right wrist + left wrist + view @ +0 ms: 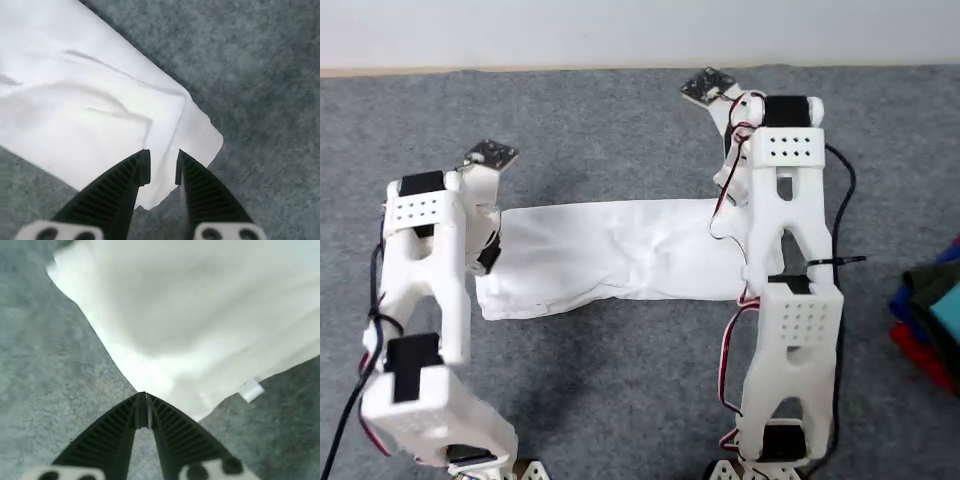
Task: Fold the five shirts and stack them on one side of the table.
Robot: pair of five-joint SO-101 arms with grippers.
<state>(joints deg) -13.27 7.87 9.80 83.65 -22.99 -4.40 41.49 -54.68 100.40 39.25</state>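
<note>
Here a folded white cloth shirt [620, 255] lies on the grey felt counter [620, 400], its small white tag [251, 389] unreadable. Left claw [143, 399] is closed at its edge; right claw [162, 167] is slightly parted, empty.

A robot lab bench, by the look of it: the table [620, 400] is covered in grey felt (carpet-like), a bare pale wall [520, 30] stands behind, white plastic arms [790, 300] trail loose red wires [723, 360], and shirts [930, 310] lie piled at one side.
</note>
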